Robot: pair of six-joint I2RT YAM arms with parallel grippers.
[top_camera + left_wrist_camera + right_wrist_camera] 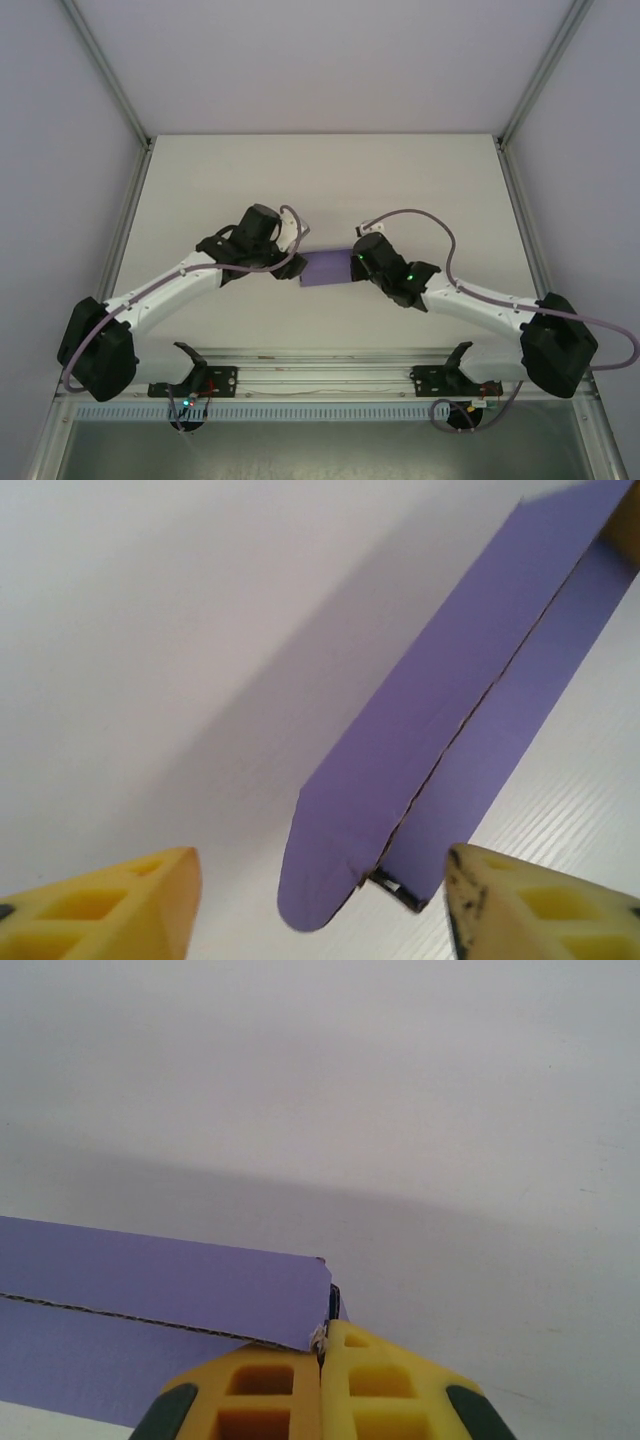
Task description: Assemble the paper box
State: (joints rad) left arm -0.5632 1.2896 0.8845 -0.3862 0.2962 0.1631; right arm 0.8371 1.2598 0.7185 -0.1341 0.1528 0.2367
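Item: paper box [328, 268], purple thin card, folded into a long flat form; a seam [470, 715] is seen running along its length and a rounded flap [315, 895] at the end facing the left arm.
Location: near the middle of the tabletop [320, 180], somewhat toward the near edge, between the two grippers. Whether it rests on the surface or is raised slightly cannot be told.
Right gripper [325, 1355]: fingers brought together and clamped on the thin card at the box's right end corner; the box is steadied from that side.
Left gripper [322, 865]: fingers [140, 900] stand apart, nothing gripped. The flap end lies between them, just beside the right-hand finger and well apart from the other.
Step in hand (judged): the box is held at one end while its free end is lined up for work on the end flap; closure is not yet made.
Next move (judged): the left gripper is to be centred on the rounded flap, then the flap is to be pinched or pushed over toward its slot, with the right gripper's hold kept firm.
Care needed: thin card is likely to buckle or slip under an off-centre push.
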